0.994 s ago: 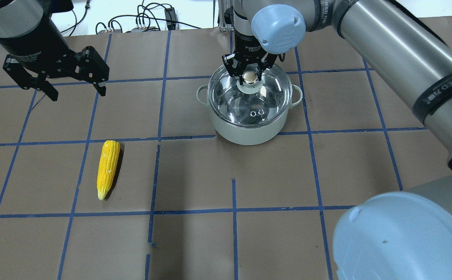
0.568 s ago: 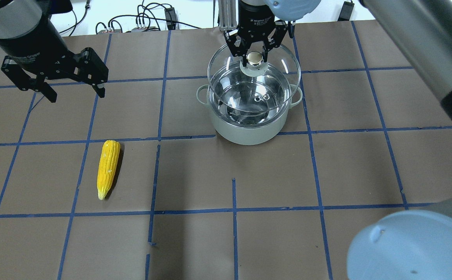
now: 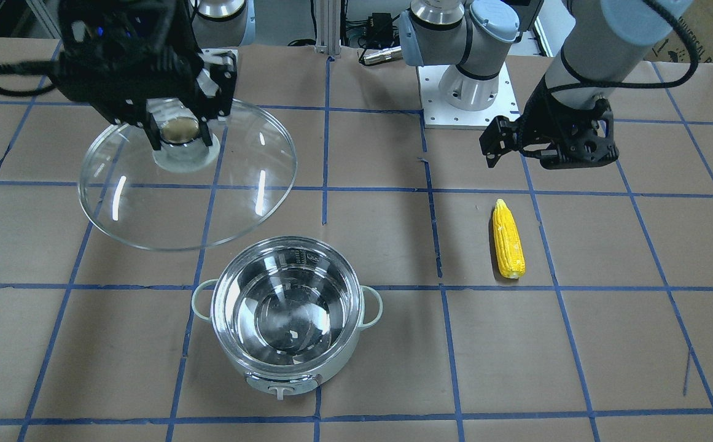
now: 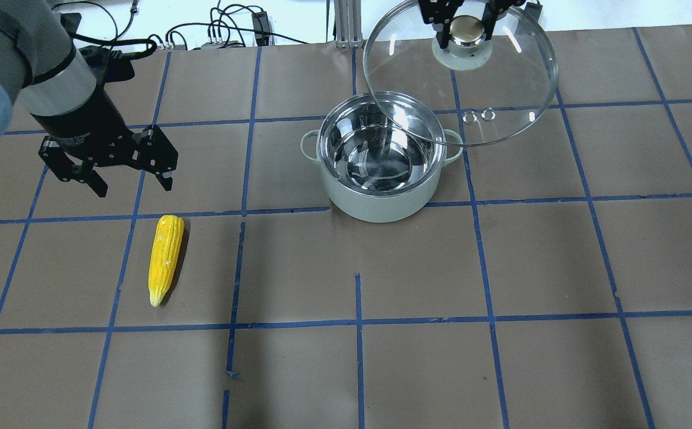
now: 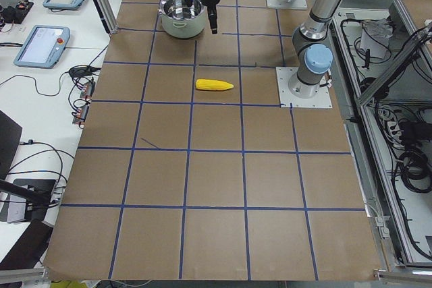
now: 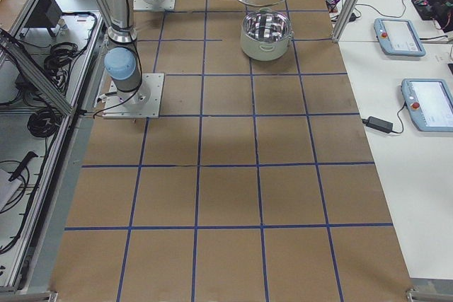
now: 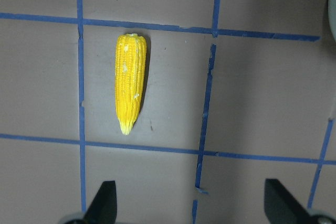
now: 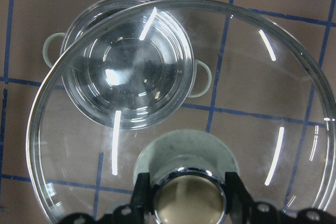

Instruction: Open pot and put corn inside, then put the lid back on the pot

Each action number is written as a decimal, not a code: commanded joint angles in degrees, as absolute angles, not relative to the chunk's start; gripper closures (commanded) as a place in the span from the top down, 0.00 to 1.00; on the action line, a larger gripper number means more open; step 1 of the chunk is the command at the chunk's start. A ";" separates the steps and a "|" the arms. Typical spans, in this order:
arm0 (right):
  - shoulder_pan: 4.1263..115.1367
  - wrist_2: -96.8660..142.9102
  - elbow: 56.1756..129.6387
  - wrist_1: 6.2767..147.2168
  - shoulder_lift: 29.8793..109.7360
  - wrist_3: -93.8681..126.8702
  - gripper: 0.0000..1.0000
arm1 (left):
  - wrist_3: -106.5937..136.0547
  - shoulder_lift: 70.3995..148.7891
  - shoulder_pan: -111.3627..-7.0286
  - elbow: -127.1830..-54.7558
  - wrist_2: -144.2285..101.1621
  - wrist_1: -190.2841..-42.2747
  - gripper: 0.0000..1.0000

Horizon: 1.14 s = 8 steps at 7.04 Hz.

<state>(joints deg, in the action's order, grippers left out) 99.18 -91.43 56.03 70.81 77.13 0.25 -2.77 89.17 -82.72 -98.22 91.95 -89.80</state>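
The pot (image 4: 381,210) stands uncovered, its shiny inside empty; it also shows in the front view (image 3: 331,370). My right gripper (image 4: 464,27) is shut on the knob of the glass lid (image 4: 500,77) and holds it in the air, tilted, to the pot's right. The front view shows the lid (image 3: 209,196) off to the pot's side under that gripper (image 3: 179,126). The corn (image 4: 165,259) lies flat on the table at the left. My left gripper (image 4: 134,186) is open and empty, above the table just beyond the corn's blunt end. The left wrist view shows the corn (image 7: 130,85) ahead of the open fingers.
Brown paper with a blue tape grid (image 4: 357,322) covers the table. Cables and plugs (image 4: 226,30) lie along the far edge. The arm base plates (image 3: 463,98) are on the robot's side.
My right gripper has lifted the lid off the pot, up and away to the right. My left gripper has come down and nearer to the corn, still open.
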 commanded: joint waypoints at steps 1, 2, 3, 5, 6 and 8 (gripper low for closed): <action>96.59 -90.71 56.77 63.40 83.64 -1.06 0.12 | -8.50 93.84 -79.64 -108.58 91.93 -73.91 1.00; 96.42 -90.53 59.74 63.80 83.93 -1.05 0.11 | -11.48 97.17 -79.45 -112.20 92.37 -65.13 1.00; 96.33 -90.70 64.64 66.77 84.72 -0.97 0.09 | -14.04 100.17 -79.02 -114.15 92.37 -60.86 1.00; 95.02 -90.70 75.36 73.80 91.02 -0.97 0.10 | -19.03 102.73 -75.43 -115.66 92.29 -59.16 1.00; 93.18 -90.53 79.24 74.87 93.84 -0.97 0.10 | -18.29 104.40 -75.06 -115.93 92.11 -59.06 1.00; 92.55 -90.53 86.62 78.46 97.89 -0.97 0.09 | -18.02 106.51 -75.06 -116.28 91.85 -56.01 0.99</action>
